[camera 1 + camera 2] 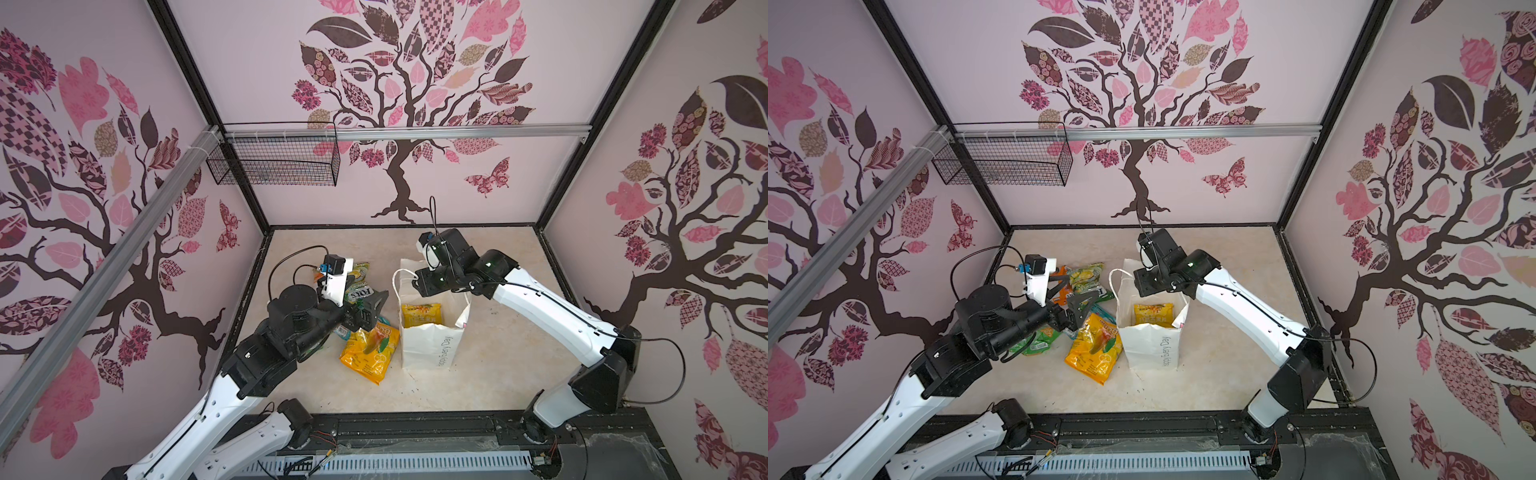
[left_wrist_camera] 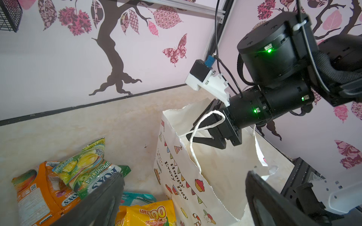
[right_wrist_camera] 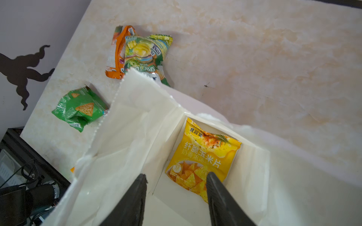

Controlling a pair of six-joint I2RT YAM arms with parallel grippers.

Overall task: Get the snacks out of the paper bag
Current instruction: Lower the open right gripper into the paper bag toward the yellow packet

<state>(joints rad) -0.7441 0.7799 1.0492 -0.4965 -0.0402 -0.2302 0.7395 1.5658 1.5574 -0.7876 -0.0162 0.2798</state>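
Beige marbled tabletop [image 1: 498,374], pink tree-patterned walls [image 1: 291,199]; left tool [image 1: 374,309] gapes, empty; right tool [image 3: 176,175] half open.

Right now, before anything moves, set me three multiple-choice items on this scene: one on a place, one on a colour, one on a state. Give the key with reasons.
1. The right gripper is
A. in the mouth of the bag
B. over the basket
C. on the table beside the bag

2. The packet in the bag is
A. teal
B. yellow
C. green

3. The left gripper is
A. shut on a packet
B. shut on the bag's handle
C. open and empty

Key:
1 A: its wrist view looks down between the bag's walls.
2 B: both top views and the right wrist view show it yellow.
3 C: its jaws stand wide apart with nothing between them.
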